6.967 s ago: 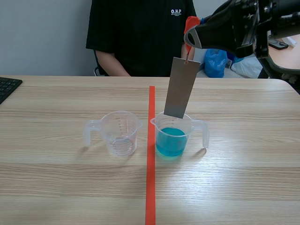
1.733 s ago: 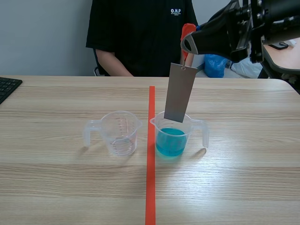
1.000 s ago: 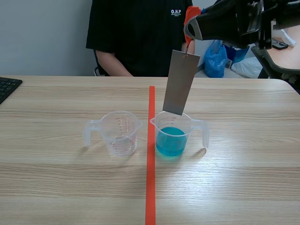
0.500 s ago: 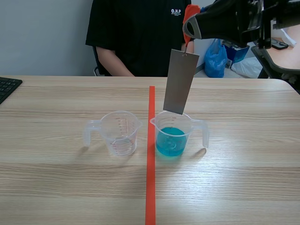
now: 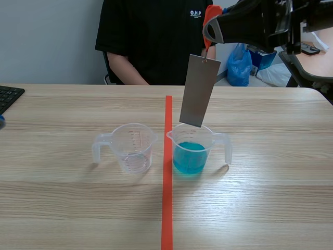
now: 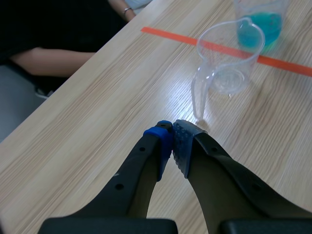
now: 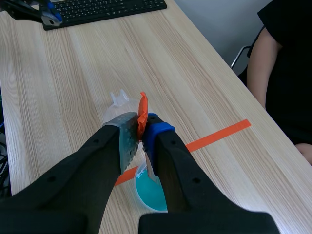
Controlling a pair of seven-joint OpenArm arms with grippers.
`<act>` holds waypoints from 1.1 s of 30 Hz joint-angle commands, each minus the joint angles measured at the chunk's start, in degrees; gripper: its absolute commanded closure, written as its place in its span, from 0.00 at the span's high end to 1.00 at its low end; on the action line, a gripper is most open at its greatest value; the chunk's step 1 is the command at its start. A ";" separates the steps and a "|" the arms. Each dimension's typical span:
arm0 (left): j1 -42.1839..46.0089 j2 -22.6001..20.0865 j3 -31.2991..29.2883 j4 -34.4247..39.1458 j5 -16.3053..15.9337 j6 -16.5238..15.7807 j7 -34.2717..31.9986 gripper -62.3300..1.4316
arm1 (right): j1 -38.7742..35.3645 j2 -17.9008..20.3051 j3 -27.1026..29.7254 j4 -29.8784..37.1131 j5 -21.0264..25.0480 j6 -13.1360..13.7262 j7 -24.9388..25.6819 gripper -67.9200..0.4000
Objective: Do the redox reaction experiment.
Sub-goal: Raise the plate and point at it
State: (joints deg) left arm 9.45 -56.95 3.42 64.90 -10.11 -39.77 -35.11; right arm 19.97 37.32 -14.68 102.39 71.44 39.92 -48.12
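Right jaws pinch the orange tag [image 7: 142, 113]; left jaws closed, empty, well above the table [image 6: 87, 122]. Your plate [image 5: 199, 91] hangs tilted over the blue cup [image 5: 191, 148]. Lower it crooked and it may catch the rim, tipping the cup.

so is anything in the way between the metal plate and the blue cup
Nothing visible. The metal plate hangs by its orange tag from the right gripper, lower edge just over the open mouth of the cup of blue liquid. The empty cup stands aside, across the tape line.
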 commanded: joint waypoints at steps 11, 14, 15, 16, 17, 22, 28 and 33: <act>-23.23 10.36 21.18 -4.79 -2.80 -0.11 8.94 0.07 | 0.63 0.59 1.27 0.79 1.25 0.00 0.85 0.03; -26.73 13.07 24.52 -6.12 -3.56 -0.11 10.29 0.07 | 0.63 0.59 1.27 0.79 1.25 0.00 0.85 0.03; -27.85 13.88 25.49 -6.54 -4.76 -0.11 11.37 0.07 | 0.63 0.59 1.27 0.79 1.25 0.00 0.85 0.03; -28.96 14.62 26.36 -6.93 -5.90 -0.11 12.44 0.07 | 0.63 0.59 1.27 0.79 1.25 0.00 0.85 0.03; -29.97 15.32 27.12 -7.26 -6.93 -0.11 13.25 0.07 | 0.63 0.59 1.27 0.79 1.25 0.00 0.85 0.03; -34.34 17.99 29.97 -8.02 -10.56 -0.11 17.07 0.07 | 0.63 0.59 1.27 0.79 1.27 0.00 0.85 0.03; -36.09 20.81 30.71 -8.02 -12.02 -0.11 19.80 0.07 | 0.63 0.59 1.27 0.79 1.27 0.00 0.83 0.03; -36.15 24.00 30.71 -8.02 -12.00 -0.11 20.15 0.07 | 0.63 0.59 1.27 0.79 1.27 0.00 0.83 0.03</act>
State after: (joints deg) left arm -26.20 -33.50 34.50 56.12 -21.50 -39.79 -14.57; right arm 19.97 37.32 -14.68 102.39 71.50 39.92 -48.10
